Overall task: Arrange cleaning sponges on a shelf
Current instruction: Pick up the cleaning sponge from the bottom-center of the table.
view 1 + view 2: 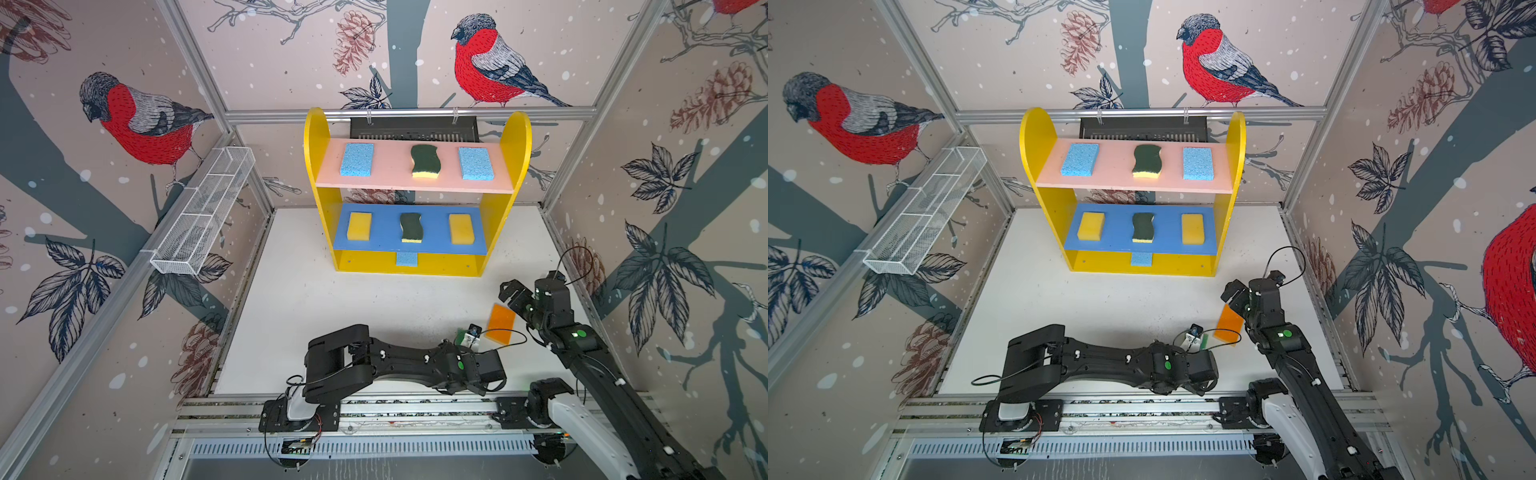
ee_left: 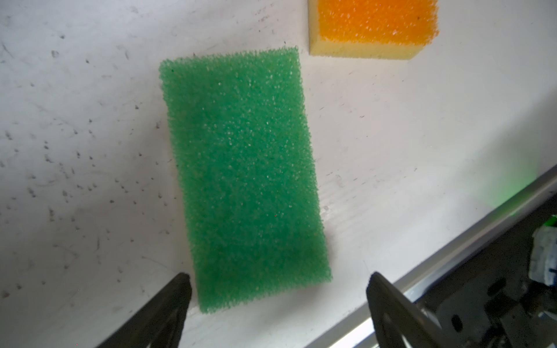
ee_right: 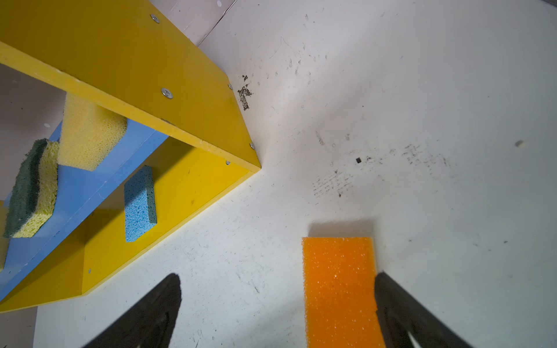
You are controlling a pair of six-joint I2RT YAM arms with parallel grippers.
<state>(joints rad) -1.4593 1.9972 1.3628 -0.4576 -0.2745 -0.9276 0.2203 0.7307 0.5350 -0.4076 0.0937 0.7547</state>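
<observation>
white desk, two sponges waiting, seven already shelved

white, scuffed desk (image 1: 332,311) under bullfinch wallpaper (image 1: 137,120). on the desk, in front of the shelf (image 1: 314,141) and toward the right arm's side of it, lie the green sponge (image 2: 244,177) and the orange sponge (image 3: 339,289). they are near each other but apart, and well clear of the shelf.

the step in hand looks like picking up both. the left pincer (image 2: 278,277) hangs over the green sponge with its jaws apart, a tip on either side of one end, gripping nothing. the right pincer (image 3: 278,276) also stands wide apart. the orange sponge lies well below its jaws, on the desk, and is not clamped.

next, as i judge it, each pincer should drop and close gently across its sponge's short width, since foam gives. each sponge then goes to the shelf's bottom board (image 1: 449,266), which has room either side of its lone sponge. the low gap under the blue middle board (image 1: 436,237) calls for a flat entry.

count of sponges, nine:
- light blue, three: a light blue sponge (image 1: 356,159) at one end of the pink top board (image 1: 390,176), a second light blue sponge (image 1: 476,163) at the other end, and a third light blue sponge (image 1: 407,259) mid bottom board.
- dark-green wavy, two: one wavy sponge (image 1: 424,161) mid top board, and another wavy sponge (image 1: 411,227) mid middle board.
- yellow, two: a yellow sponge (image 1: 359,226) and a second yellow sponge (image 1: 461,229) at the middle board's ends.
- green, one.
- orange, one.

one shelf, two pincers.
</observation>
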